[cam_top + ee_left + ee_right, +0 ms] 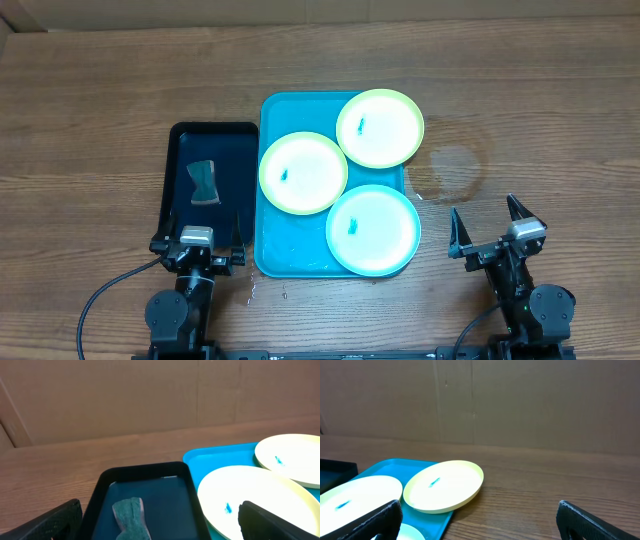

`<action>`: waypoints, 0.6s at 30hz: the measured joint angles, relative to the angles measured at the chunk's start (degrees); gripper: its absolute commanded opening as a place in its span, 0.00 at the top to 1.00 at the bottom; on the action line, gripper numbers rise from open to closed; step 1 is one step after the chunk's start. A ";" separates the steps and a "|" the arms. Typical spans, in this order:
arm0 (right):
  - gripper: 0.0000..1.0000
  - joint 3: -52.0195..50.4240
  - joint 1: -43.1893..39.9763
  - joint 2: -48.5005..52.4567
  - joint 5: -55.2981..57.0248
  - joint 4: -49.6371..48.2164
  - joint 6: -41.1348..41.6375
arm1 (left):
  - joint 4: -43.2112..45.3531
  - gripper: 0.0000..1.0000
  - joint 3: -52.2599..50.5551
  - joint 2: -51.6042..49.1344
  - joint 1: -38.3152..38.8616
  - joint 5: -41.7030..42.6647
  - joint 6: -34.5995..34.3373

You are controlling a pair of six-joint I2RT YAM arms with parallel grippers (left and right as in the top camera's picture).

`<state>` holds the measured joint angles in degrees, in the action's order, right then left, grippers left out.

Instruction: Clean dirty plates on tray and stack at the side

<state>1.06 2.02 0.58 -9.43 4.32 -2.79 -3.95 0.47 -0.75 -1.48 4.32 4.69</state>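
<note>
A bright blue tray (272,250) holds three plates, each with a small blue smear. One yellow-green plate (380,128) sits at the far right, overhanging the tray's rim. Another yellow-green plate (303,172) lies at mid-left, and a light blue plate (373,229) at the near right. My left gripper (198,230) stands open at the near end of the black tray, holding nothing. My right gripper (488,222) is open over bare wood, right of the tray. The left wrist view shows the mid-left plate (250,500) and the far plate (295,455); the right wrist view shows the far plate (445,485).
A narrow black tray (180,140) lies left of the blue tray with a grey-green sponge (203,182) in it. A damp mark (455,165) stains the wooden table right of the blue tray. Cardboard walls stand behind the table.
</note>
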 measured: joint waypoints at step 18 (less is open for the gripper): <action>0.00 0.00 0.00 0.00 0.00 0.02 0.02 | -0.26 0.00 1.99 0.00 0.00 -0.02 -2.45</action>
<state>1.06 2.02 0.58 -9.43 4.34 -2.76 -4.21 2.46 -0.75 -1.48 4.29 2.24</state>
